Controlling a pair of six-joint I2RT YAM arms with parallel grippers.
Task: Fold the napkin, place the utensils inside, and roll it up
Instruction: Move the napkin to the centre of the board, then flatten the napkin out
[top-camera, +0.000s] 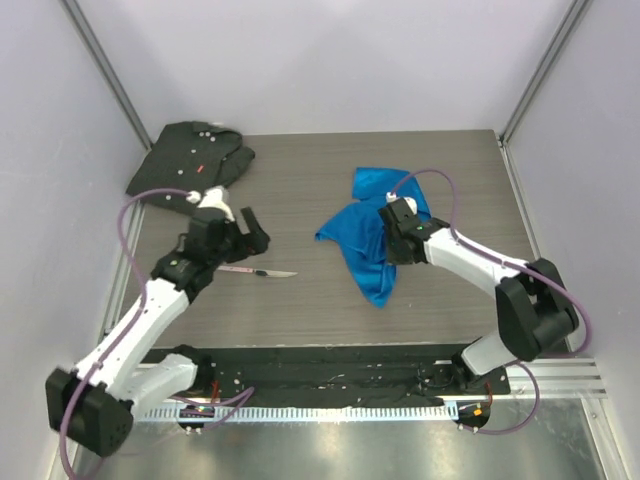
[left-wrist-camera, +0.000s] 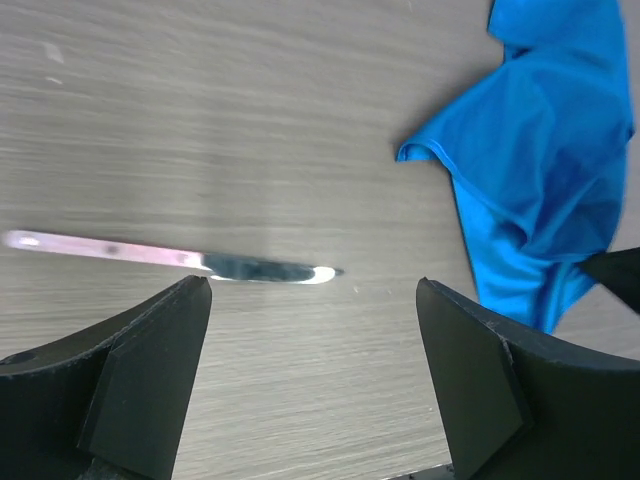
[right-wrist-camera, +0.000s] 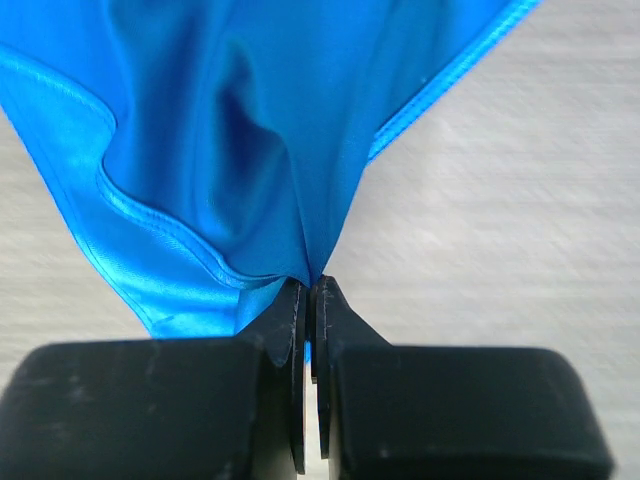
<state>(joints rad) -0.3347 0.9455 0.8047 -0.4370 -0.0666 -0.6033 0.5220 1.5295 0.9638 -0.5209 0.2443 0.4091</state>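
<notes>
The bright blue napkin (top-camera: 355, 235) lies crumpled right of the table's middle. My right gripper (top-camera: 388, 240) is shut on a bunched fold of it; in the right wrist view the jaws (right-wrist-camera: 312, 285) pinch the cloth (right-wrist-camera: 230, 130) at their tips. The knife (top-camera: 258, 271) lies flat left of centre, pinkish handle to the left and blade pointing right. My left gripper (top-camera: 255, 230) hovers open and empty just beyond it. In the left wrist view the knife (left-wrist-camera: 180, 258) lies ahead of the open gripper (left-wrist-camera: 312, 300), and the napkin (left-wrist-camera: 540, 170) shows at the right.
A dark grey-black buttoned shirt (top-camera: 190, 155) lies bunched at the back left corner. Grey walls enclose the table on the left, back and right. A black strip and metal rail run along the near edge (top-camera: 340, 375).
</notes>
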